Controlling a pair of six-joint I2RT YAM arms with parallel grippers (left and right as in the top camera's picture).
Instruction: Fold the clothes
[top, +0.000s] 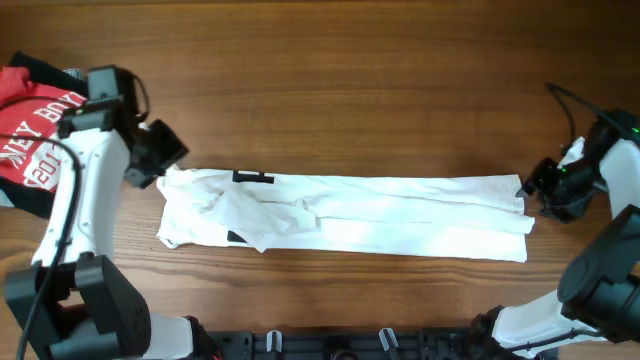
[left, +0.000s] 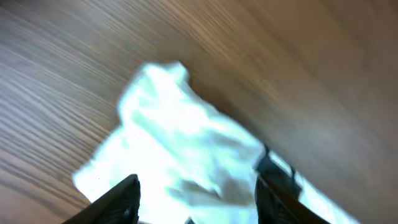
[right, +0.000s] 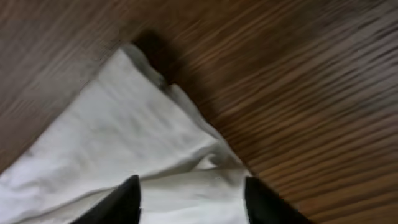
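Overhead: white garment lies as long strip across table. Left gripper sits at bunched end, right gripper at flat end.
Risk: pinch catches top layer only, so strip sags or twists on lift; bunched end likely to slip.
Both pincers spread wide over cloth, nothing grasped.
Red shirt heaped far left.

Creased cloth garment; matt wood-grain table
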